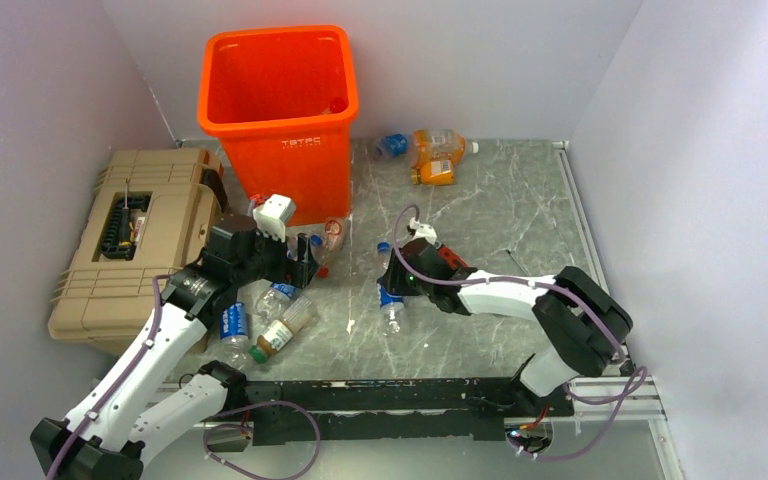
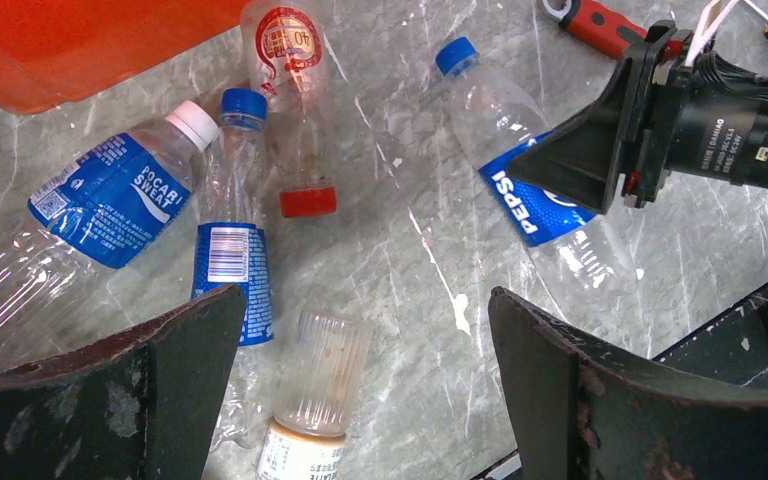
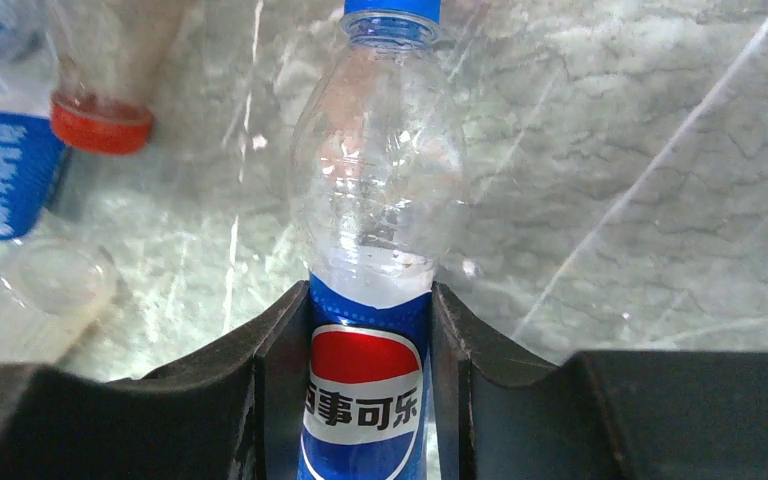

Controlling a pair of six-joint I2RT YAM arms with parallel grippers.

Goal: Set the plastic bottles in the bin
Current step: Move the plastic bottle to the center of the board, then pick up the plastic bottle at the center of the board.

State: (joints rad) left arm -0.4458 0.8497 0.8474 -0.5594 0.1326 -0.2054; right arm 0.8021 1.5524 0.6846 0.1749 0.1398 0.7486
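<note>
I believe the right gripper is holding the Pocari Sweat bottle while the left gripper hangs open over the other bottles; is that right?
Not quite: the right wrist view shows the right gripper holding the Pepsi bottle; the Pocari Sweat bottle lies free. The left gripper does hang open over the other bottles.

Your two arms wear white shells over black joints, and both the left arm (image 1: 125, 375) and the right arm (image 1: 500, 295) carry a lilac cable (image 1: 487, 283) looped along them. Your jaws are dull black wedges, rust-flecked on the left, where a white block (image 1: 276, 212) caps the wrist
</note>
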